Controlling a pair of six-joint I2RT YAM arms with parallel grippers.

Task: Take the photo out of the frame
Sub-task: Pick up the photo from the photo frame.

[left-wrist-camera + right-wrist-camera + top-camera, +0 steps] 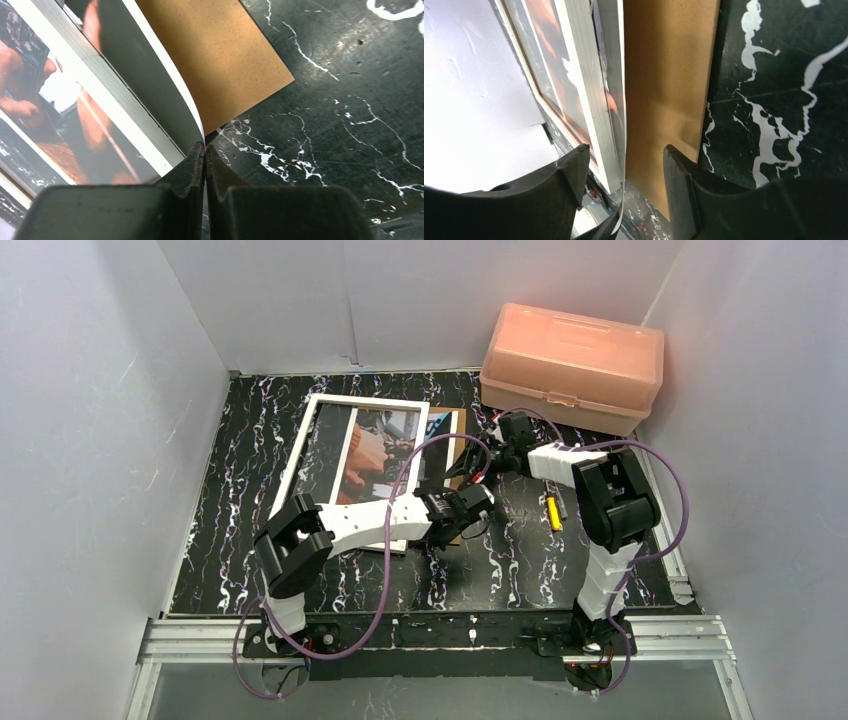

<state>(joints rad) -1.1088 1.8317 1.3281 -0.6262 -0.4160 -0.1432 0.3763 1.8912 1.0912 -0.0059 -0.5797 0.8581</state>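
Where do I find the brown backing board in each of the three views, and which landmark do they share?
Top external: the backing board is a narrow brown strip at centre, right of the frame.
Left wrist: top centre, right of the frame.
Right wrist: a vertical brown band at centre, right of the frame.
Shared landmark: the white frame, on the board's left in every view.
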